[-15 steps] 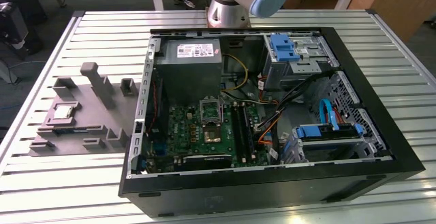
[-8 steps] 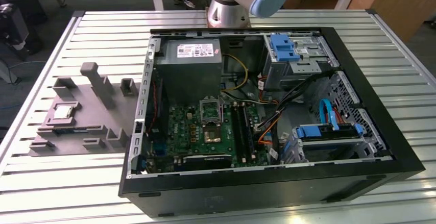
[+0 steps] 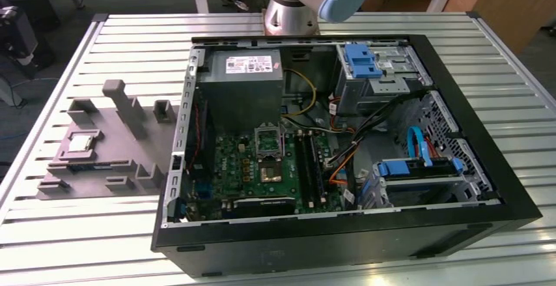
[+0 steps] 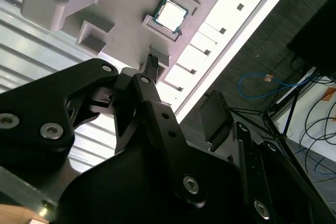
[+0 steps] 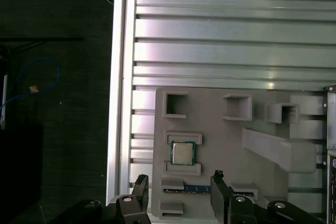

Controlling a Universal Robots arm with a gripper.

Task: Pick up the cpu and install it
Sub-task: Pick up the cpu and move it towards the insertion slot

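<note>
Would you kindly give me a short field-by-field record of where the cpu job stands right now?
cpu: flat in a recess of the grey fixture, on the table, at the exterior view's left of the PC case
pincer: open, empty, apart from the cpu
PC case: side open, motherboard exposed
install: not yet done

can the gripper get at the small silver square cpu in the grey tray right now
Probably yes: the small silver square cpu lies uncovered in a recess of the grey plastic tray, and the open gripper hangs over the tray with nothing between them.
</note>
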